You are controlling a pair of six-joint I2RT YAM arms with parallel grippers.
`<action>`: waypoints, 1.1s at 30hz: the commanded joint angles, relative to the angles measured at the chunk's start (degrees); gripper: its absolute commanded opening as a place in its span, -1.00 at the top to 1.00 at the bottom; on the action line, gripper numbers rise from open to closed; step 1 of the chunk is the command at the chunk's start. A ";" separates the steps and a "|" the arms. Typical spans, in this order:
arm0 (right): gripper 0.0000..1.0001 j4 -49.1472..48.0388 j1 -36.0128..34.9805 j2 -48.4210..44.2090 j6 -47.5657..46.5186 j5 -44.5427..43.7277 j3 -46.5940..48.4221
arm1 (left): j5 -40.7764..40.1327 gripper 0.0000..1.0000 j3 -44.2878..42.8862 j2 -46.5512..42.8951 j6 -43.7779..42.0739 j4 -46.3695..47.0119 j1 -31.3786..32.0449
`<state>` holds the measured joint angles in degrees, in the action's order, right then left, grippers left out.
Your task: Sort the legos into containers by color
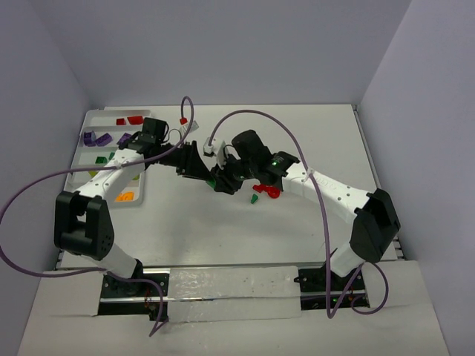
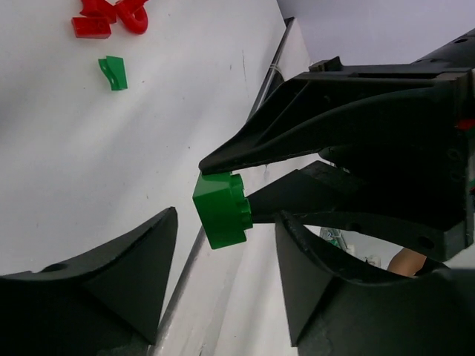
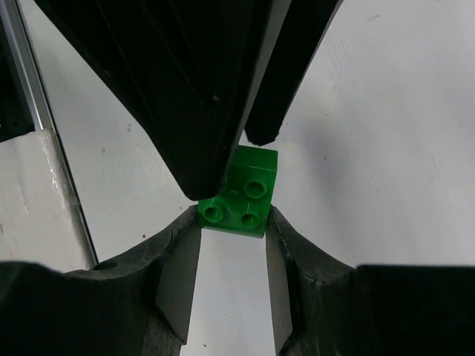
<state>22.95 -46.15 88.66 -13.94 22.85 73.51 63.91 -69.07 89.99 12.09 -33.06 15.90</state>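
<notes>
Top view, counter: both arms reach in over the middle of the white counter (image 1: 319,133).
Top view, tray: the white tray (image 1: 104,112) lies along the left edge by the far-left corner. Its compartments hold red, purple, green, yellowish and orange legos.
Top view, pincers: the left pincer (image 1: 210,172) and the right pincer (image 1: 219,181) meet tip to tip, with a speck of green brick (image 1: 213,180) between them.
Top view, loose pieces: a green piece (image 1: 254,199) and red legos (image 1: 269,191) lie on the counter just right of the pincers.
Left wrist view, left pincer: the left pincer (image 2: 226,222) is spread, one finger on each side of the brick and neither touching it.
Left wrist view, right pincer: the right pincer (image 2: 223,185) comes in from the right and pinches the green brick (image 2: 221,211) at its tips, above the counter.
Left wrist view, background: the red legos (image 2: 111,18) and the green piece (image 2: 113,73) are on the counter, well apart from the brick.
Right wrist view, right pincer: the right pincer (image 3: 232,219) holds the green brick (image 3: 245,194) between its fingertips, with three studs showing.
Right wrist view, left pincer: the left pincer (image 3: 236,165) comes in from the top of the view. Its larger finger overlaps the brick's edge, and whether it touches cannot be told.
</notes>
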 commanded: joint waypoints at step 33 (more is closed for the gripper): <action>-1.00 1.47 2.03 -0.23 -1.44 -4.22 1.55 | -45.92 0.83 -15.78 11.90 -22.89 -1.36 -39.81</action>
<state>24.93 -44.72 89.84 -14.85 18.87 75.31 25.05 -83.11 99.57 -7.65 -38.86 -23.18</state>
